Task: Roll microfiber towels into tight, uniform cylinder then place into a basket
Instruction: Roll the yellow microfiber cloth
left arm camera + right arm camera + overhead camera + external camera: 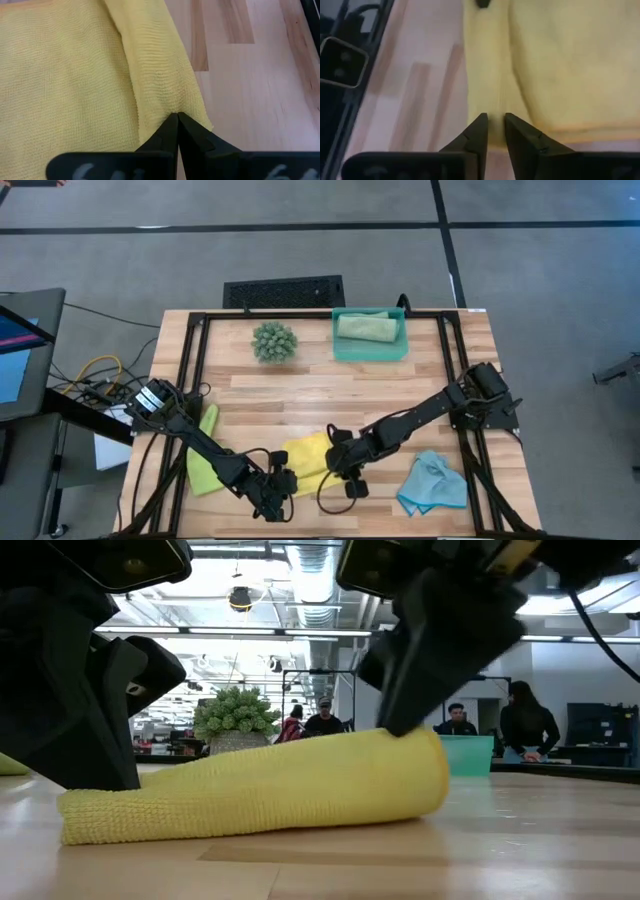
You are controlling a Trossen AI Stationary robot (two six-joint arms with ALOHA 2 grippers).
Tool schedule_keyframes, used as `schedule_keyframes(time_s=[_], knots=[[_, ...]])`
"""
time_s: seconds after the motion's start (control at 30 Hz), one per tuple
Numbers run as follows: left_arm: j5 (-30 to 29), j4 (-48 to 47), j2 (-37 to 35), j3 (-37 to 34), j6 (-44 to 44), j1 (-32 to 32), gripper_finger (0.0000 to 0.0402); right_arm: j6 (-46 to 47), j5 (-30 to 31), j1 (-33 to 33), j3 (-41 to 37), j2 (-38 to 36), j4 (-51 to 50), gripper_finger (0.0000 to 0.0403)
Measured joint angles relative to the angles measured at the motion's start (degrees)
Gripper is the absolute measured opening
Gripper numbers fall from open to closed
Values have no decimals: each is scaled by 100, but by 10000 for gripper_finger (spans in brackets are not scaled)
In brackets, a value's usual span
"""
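Yellow towel [308, 456]: lies near the front edge of the table [420, 385], between the two grippers, partly rolled into a loose tube; in the low view it reads as a long roll, thicker at one end.
Left gripper [177, 120]: at one end of the yellow towel, fingers together, pinching the fold of cloth at their tips.
Right gripper [494, 122]: at the other end of the same towel, fingers slightly apart with yellow cloth showing in the gap; whether they pinch it cannot be told.
Lime green towel [205, 455]: flat by the left rail, partly under the left arm.
Light blue towel [432, 485]: crumpled at the front right corner, well apart from the right gripper.
Basket [370, 352]: at the rear of the table, holding the sage green towel [367, 326], rolled.
Plant ball [274, 341]: just left of the basket, apart from it.
Black grille [284, 291]: beyond the rear edge, on the floor.
Obstructions: both arms cross the front half of the table; the span between yellow towel and basket is bare wood.
Background: people stand in the room behind.
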Motion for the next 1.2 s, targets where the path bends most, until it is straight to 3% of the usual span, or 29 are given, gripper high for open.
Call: schedule_keyframes(time_s=[0.27, 0.6, 0.77, 0.93, 1.0, 1.07, 1.2], knots=[[0, -33, 0, 0, -5, 0, 0, 253, 233, -14, -1, -235, -773, 60], [17, -72, 0, 0, -24, -2, 0, -86, 219, 43, 0, -236, -78, 59], [17, -74, 0, 0, -28, -1, 0, 86, 218, 9, 0, -307, -363, 59], [17, -79, 0, 0, -16, -2, 0, 750, 1469, 57, 9, -737, -1298, 59], [20, -79, 0, 0, -14, -1, 0, 775, 1765, 117, 8, -791, -1245, 59], [20, -84, 0, 0, -12, -2, 0, 524, 1578, 212, 7, -795, -842, 59], [22, -86, 0, 0, -17, -2, 0, -71, 417, 384, -43, -631, 467, 59]])
